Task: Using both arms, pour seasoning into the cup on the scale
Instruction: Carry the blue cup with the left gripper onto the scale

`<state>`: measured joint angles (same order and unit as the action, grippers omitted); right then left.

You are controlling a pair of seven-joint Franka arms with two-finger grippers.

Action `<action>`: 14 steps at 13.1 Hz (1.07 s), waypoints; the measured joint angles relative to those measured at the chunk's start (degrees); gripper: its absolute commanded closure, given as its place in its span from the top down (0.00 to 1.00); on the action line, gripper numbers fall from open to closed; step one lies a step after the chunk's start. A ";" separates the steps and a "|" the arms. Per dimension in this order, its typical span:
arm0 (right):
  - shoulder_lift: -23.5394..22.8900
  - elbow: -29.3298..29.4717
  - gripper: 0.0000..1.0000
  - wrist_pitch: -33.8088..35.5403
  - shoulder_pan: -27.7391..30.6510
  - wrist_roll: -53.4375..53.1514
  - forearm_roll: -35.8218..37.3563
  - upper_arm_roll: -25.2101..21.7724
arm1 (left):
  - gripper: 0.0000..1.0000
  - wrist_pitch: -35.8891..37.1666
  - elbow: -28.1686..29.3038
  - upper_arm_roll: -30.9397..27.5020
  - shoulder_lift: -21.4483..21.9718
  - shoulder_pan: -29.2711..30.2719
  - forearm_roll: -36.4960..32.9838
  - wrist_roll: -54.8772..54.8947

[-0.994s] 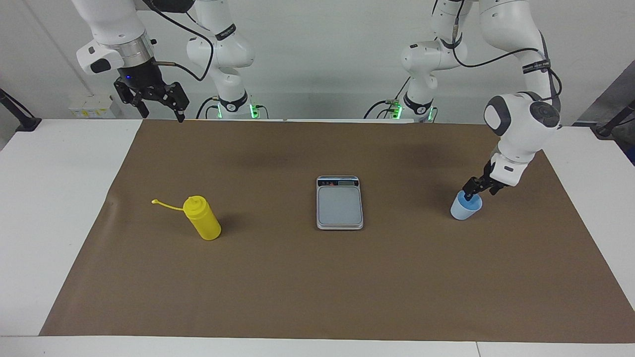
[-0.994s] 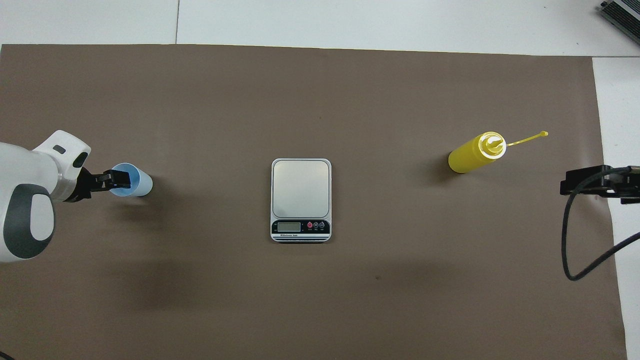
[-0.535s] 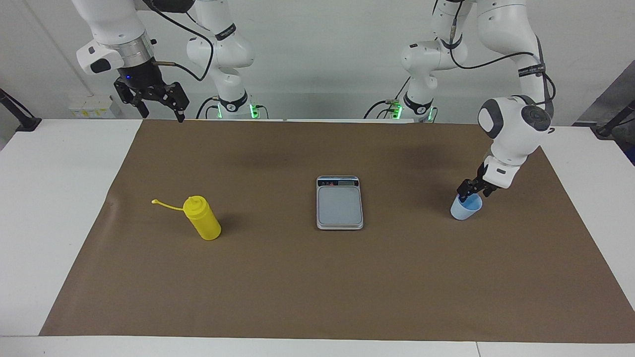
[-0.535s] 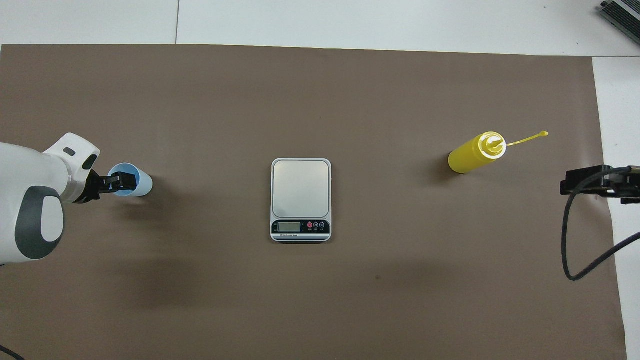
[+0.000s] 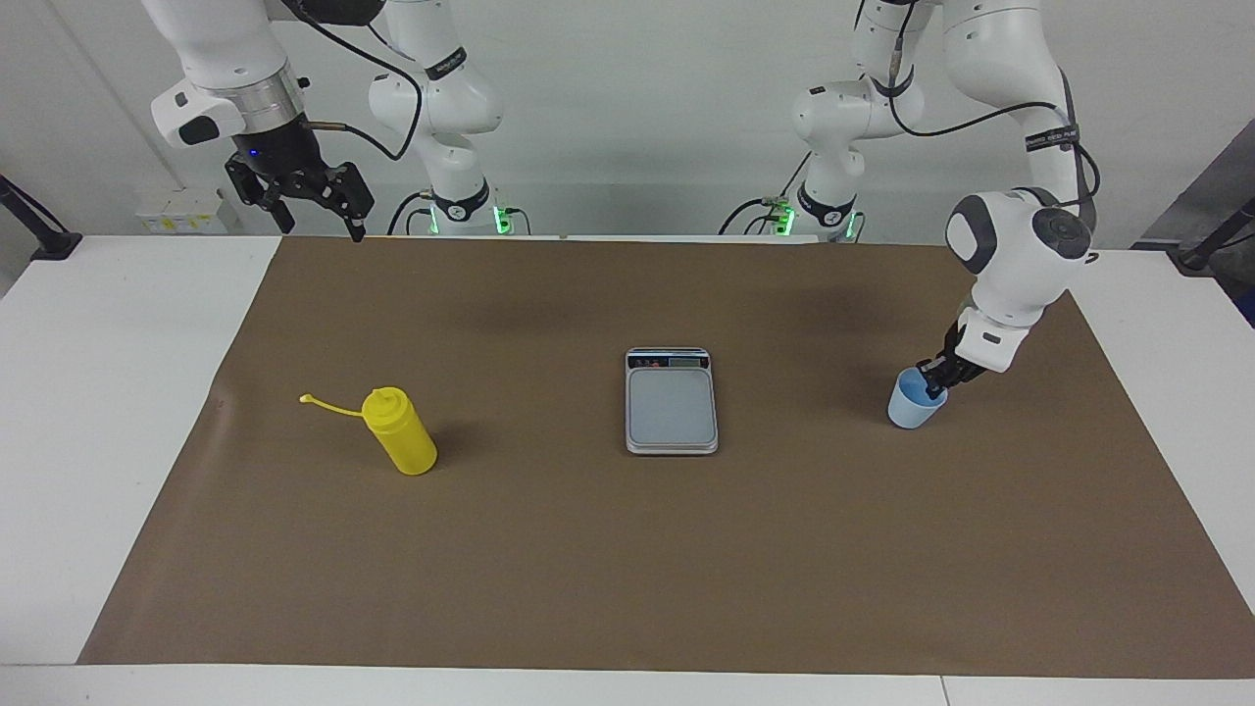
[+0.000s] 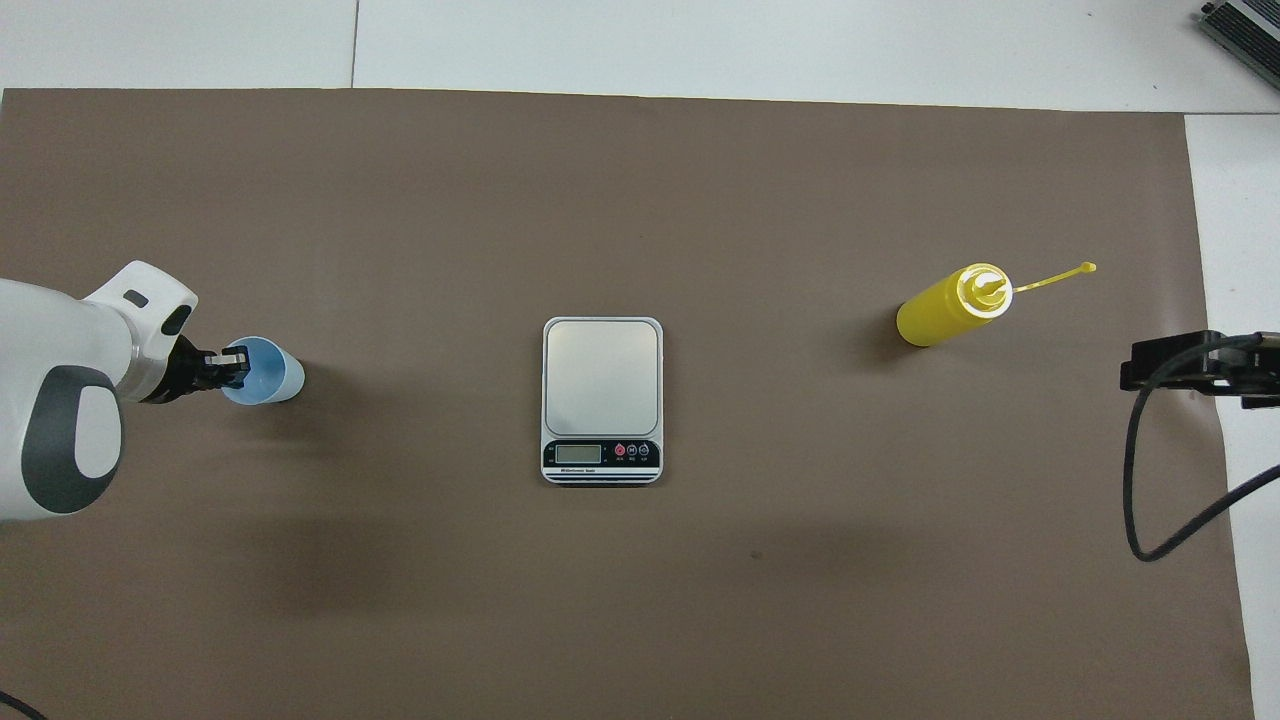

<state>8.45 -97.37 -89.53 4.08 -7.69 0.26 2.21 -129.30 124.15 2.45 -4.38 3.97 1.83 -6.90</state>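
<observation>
**Seasoning bottle parked, cup rim pinched**

Seasoning bottle is a bright yellow squeeze one, standing on the brown paper mat toward the right arm's end of the surface. Its cone nozzle is up top, and the thin cap strap sticks out sideways toward the edge of the mat. Nothing is touching it.

The scale sits flat in the middle of the mat, well apart from the bottle, with its dark display strip on the edge nearest the robots. The weighing plate has nothing on it.

The cup is the small pale-blue one, toward the left arm's end, about as far from the robots as the scale and the bottle. It stands on the mat, not on the scale. The left gripper has come down from above, pointing almost straight down, and its jaws are clenched on the cup's rim, one finger inside the cup and one outside. The overhead view shows the same pinch on the rim.

The right gripper waits up in the air over the mat corner nearest the robots at its own end, with its jaws spread wide and nothing between them.
</observation>
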 measured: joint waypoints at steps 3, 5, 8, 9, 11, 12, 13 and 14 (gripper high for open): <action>0.00 0.00 1.00 0.00 0.14 0.00 0.00 -0.02 | 0.00 10.27 -8.85 0.03 -0.61 -0.01 -0.01 0.27; 0.01 0.00 1.00 0.00 0.70 0.00 0.00 -0.05 | 0.00 15.92 -14.57 0.22 -1.16 -0.54 -0.01 0.45; 0.01 0.00 1.00 0.00 0.86 0.00 0.00 -0.05 | 0.00 20.31 -20.83 0.46 -3.02 -3.98 0.06 0.21; 0.01 0.00 1.00 0.00 0.86 0.00 0.00 -0.05 | 0.00 22.08 -23.41 0.52 -3.99 -5.51 0.12 -0.87; 0.01 -0.01 1.00 0.00 0.86 0.00 0.00 -0.05 | 0.00 24.88 -28.47 0.62 -6.05 -9.58 0.18 -5.57; 0.01 -0.01 1.00 0.00 0.86 0.00 0.00 -0.05 | 0.00 25.22 -29.73 0.70 -6.76 -11.96 0.34 -8.41; 0.01 -0.01 1.00 0.00 0.86 0.00 0.00 -0.05 | 0.00 25.18 -30.28 0.77 -7.22 -14.09 1.12 -11.84; 0.01 -0.01 1.00 0.00 0.86 0.00 0.00 -0.05 | 0.00 24.86 -30.51 0.79 -7.48 -15.82 2.83 -14.83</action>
<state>8.47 -97.38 -89.53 4.94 -7.69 0.25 2.16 -104.45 93.64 3.24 -11.86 -11.84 4.66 -21.73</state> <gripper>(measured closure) 0.000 0.960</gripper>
